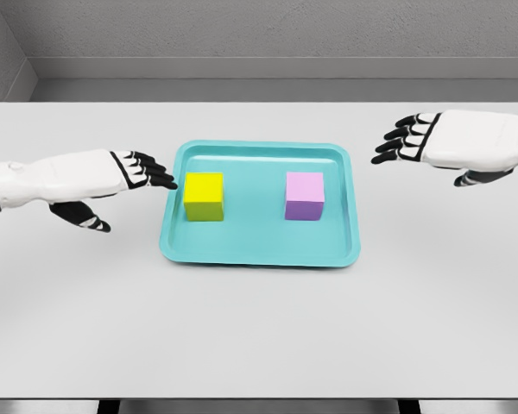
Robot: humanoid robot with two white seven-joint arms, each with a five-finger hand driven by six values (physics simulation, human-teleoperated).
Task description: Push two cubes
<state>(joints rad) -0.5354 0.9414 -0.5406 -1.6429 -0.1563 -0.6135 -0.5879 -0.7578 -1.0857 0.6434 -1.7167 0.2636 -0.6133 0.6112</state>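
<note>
A yellow cube (205, 196) and a pink-purple cube (305, 196) stand apart inside a teal tray (261, 246) in the middle of the table. My left hand (143, 172) reaches in from the left with fingers stretched flat, its fingertips (166, 181) over the tray's left rim, a short gap from the yellow cube. My right hand (406, 138) hovers to the right of the tray's far right corner, fingers extended toward the left, holding nothing and well away from the pink-purple cube.
The tray lies on a white table (259, 336) that runs to a grey wall at the back. Both cubes sit in the tray's far half, with bare tray floor between them and toward the front rim.
</note>
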